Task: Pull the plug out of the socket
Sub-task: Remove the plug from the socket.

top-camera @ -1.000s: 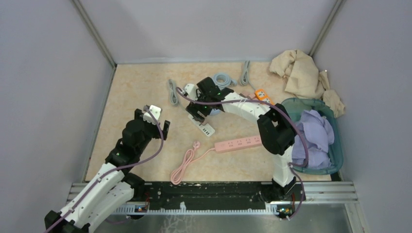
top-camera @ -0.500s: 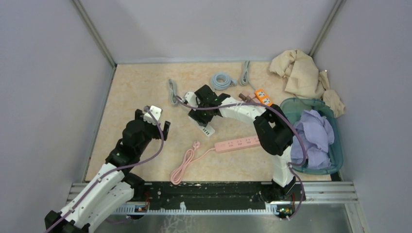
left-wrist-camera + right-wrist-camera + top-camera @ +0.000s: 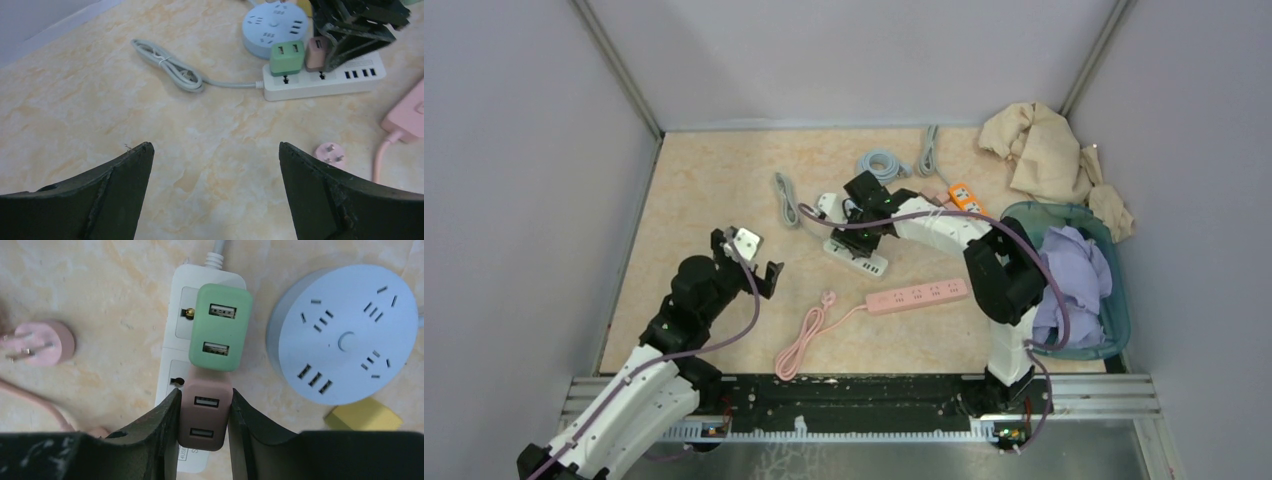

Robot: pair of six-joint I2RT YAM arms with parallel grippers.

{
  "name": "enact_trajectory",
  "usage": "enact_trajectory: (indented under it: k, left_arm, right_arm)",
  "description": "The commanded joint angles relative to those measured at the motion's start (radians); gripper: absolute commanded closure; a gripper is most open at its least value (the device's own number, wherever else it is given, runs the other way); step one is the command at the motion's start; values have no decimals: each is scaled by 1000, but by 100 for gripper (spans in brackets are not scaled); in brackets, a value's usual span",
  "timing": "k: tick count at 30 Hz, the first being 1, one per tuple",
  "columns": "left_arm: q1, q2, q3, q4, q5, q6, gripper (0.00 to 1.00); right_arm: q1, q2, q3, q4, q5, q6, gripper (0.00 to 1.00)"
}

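- The right fingers (image 3: 160, 425) pinch the dusky-pink plug (image 3: 206, 415) by its two long sides. It sits in the white power strip (image 3: 175, 347), touching the green plug (image 3: 221, 327) in the next socket.
- The step in hand looks like securing this grip before the pull. A straight draw along the pins, square to the strip's face, should serve best, since a tilt may jam them.
- The strip looks light and nothing pins it, so it will likely rise with the plug. The left fingers (image 3: 115, 185), spread wide and holding nothing, hover apart from it on its left and could press it down.
- The green plug may drag along where the two touch.
- The table (image 3: 704, 200) is a smooth, marbled beige top, probably slippery. A round blue socket hub (image 3: 345, 335) lies just beside the strip, a loose pink plug (image 3: 40, 342) on its other side, and a pink power strip (image 3: 919, 295) nearer the arms.
- Plain lilac-grey walls (image 3: 854, 60) close three sides. A teal basket (image 3: 1119, 300) of lilac cloth stands at the right, with beige cloth (image 3: 1044, 150) in the far corner.
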Motion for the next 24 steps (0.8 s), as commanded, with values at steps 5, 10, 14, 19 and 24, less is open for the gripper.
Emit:
enact_trajectory:
  k: [5, 10, 14, 19, 24]
  left_arm:
    - [5, -78, -42, 126, 429, -64, 0]
    - [4, -47, -82, 300, 600, -281, 2]
    - [2, 42, -137, 541, 666, -496, 4]
    - [-27, 104, -259, 821, 644, -490, 5]
    - [-96, 262, -262, 939, 579, -358, 5]
  right_arm:
    - [-136, -164, -43, -178, -292, -434, 91]
    - [-170, -194, -114, -214, -323, -756, 90]
    - [-188, -154, -94, -321, -344, -952, 88]
    - [-205, -130, -84, -337, -395, -967, 86]
    - [-210, -115, -102, -302, -397, -927, 75]
